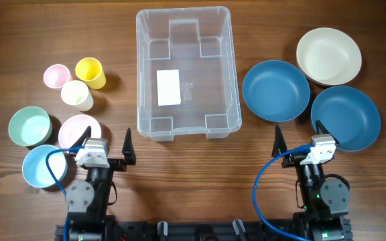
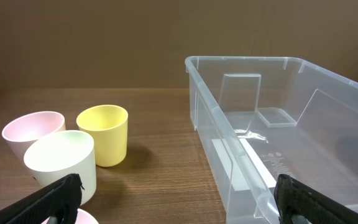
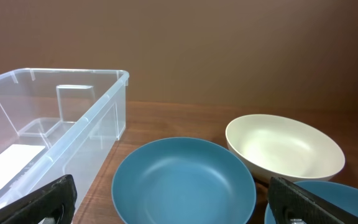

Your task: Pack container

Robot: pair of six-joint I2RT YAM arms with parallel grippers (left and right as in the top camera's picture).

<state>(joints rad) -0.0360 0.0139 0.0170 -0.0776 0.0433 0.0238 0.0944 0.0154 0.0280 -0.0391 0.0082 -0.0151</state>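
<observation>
A clear plastic container point(image 1: 183, 73), empty and upright, is seen top centre, white label on its bottom.

Overhead: fixed, looks straight down, far off, whole table point(image 1: 19, 27) in frame. Left wrist: low at near edge, faces far edge, close. Right wrist: likewise, right side. All three share the container point(image 1: 206, 80)

Soft, even light fell from above, leaving only faint, short shadows beside the cups point(image 1: 79, 84) and bowls point(image 1: 300, 80). The clear container point(image 1: 206, 87) carried small pale glints along its rim and floor. Both wrist views were sharp mid-table, while the near dark fingers point(image 2: 51, 200) point(image 3: 39, 202) looked slightly soft. The brown wall point(image 3: 229, 43) behind was dim.
</observation>
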